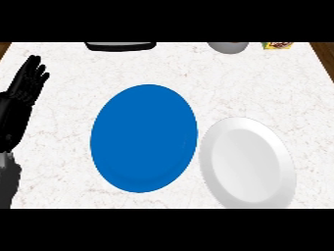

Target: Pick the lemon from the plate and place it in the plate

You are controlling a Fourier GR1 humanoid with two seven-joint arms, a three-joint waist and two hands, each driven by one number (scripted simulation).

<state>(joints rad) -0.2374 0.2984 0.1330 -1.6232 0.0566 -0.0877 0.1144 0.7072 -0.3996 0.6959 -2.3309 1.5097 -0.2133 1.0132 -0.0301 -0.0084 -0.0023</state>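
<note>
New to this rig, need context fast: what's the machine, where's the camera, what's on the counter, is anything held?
One picture, taken from the robot's head and looking steeply down at a white marbled counter. The robot is a humanoid; only its left hand, black on a grey forearm, shows at the left edge, open with fingers up, resting and holding nothing. The right hand is not in view.

On the counter: a blue plate in the middle and a white plate to its right, edges close together. Both look bare; no lemon shows anywhere.

Along the far edge, partly cut off: a dark object, a grey rounded object, and a small yellow item. Too little shows to name them.
</note>
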